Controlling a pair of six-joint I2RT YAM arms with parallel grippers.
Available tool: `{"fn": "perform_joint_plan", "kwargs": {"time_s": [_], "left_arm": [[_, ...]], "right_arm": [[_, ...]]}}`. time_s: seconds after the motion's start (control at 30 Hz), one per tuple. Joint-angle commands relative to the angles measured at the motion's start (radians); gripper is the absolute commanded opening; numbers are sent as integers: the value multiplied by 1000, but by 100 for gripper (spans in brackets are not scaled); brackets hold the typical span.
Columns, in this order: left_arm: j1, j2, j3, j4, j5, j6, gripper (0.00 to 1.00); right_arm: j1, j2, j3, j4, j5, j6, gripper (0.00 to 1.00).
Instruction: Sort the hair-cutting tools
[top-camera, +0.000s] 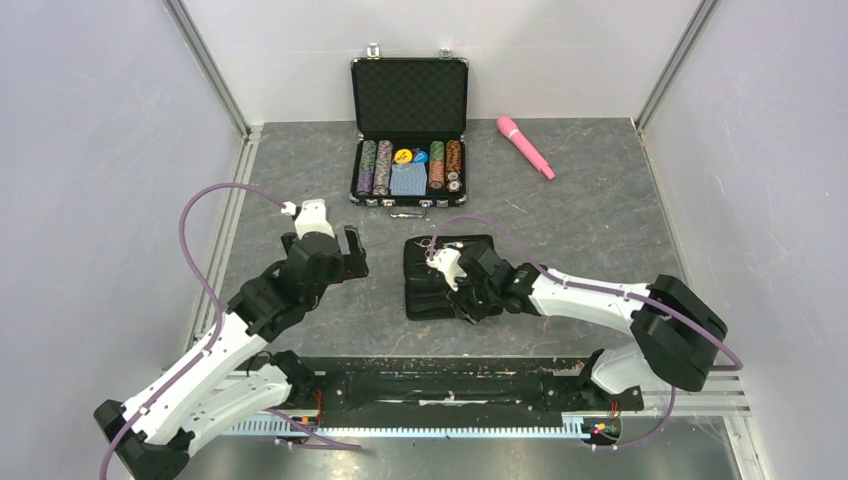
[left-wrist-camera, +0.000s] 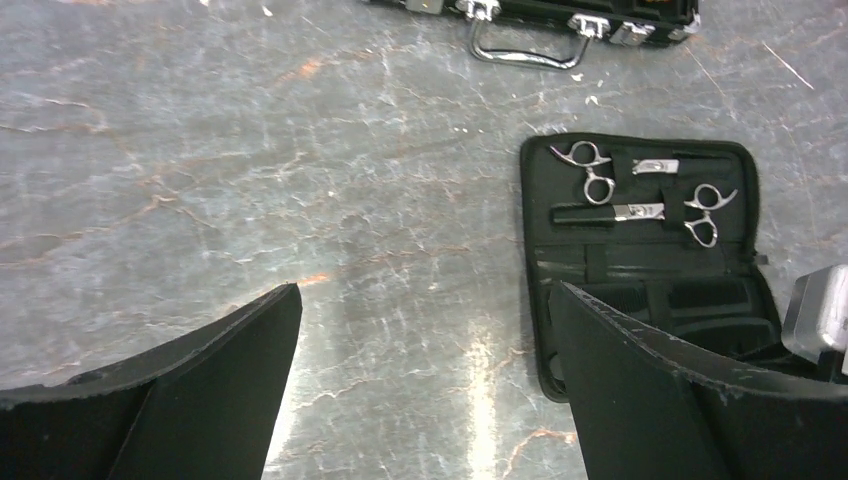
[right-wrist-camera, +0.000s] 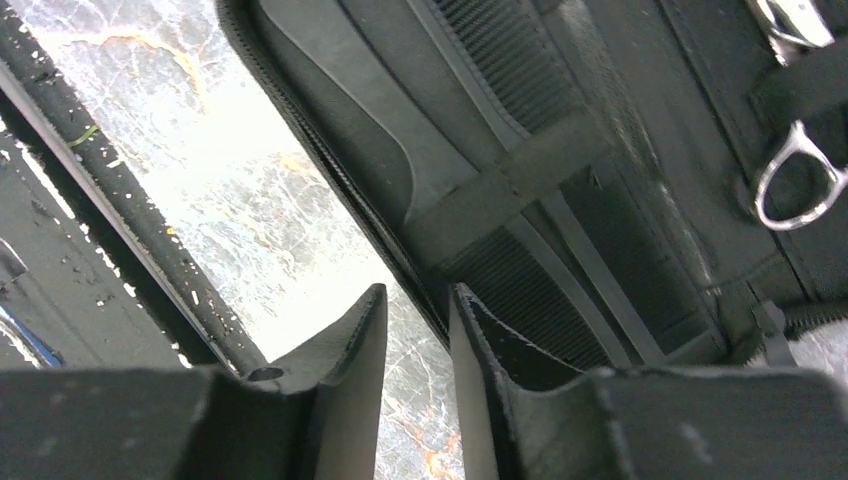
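Note:
A black fabric pouch (top-camera: 432, 290) lies open mid-table. In the left wrist view two silver scissors (left-wrist-camera: 590, 172) (left-wrist-camera: 705, 212) are strapped in its far half (left-wrist-camera: 640, 240). In the right wrist view two black combs (right-wrist-camera: 400, 150) (right-wrist-camera: 520, 290) sit under an elastic band, and a scissor ring (right-wrist-camera: 795, 185) shows at the right. My right gripper (right-wrist-camera: 418, 292) is down at the pouch's near rim with its jaws only a narrow gap apart and closing on the rim; it also shows from above (top-camera: 465, 298). My left gripper (left-wrist-camera: 428, 290) is wide open and empty over bare table left of the pouch (top-camera: 330, 250).
An open black case (top-camera: 410, 130) with poker chips stands at the back, its handle (left-wrist-camera: 525, 50) facing the pouch. A pink wand (top-camera: 525, 147) lies at the back right. Grey walls close in both sides. A black rail (right-wrist-camera: 110, 210) runs along the near table edge.

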Motion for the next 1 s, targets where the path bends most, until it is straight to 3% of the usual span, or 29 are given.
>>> {"fn": "perform_joint_plan", "kwargs": {"time_s": [0.0, 0.17, 0.23, 0.53, 0.67, 0.97], "left_arm": [[5, -52, 40, -19, -124, 80, 100], [5, -97, 23, -15, -166, 88, 100], [5, -107, 19, -16, -168, 89, 100], [7, -156, 5, -19, -188, 72, 100], [8, -167, -7, -19, -177, 69, 100], [8, -46, -8, -6, 26, 80, 100]], "right_arm": [[26, 48, 75, -2, -51, -31, 28], [71, 106, 132, -4, -80, -14, 4], [96, 133, 174, 3, -106, -4, 0], [174, 298, 422, 135, -237, 174, 0], [163, 339, 497, 172, -218, 229, 0], [-38, 260, 294, 312, -249, 353, 0]]}}
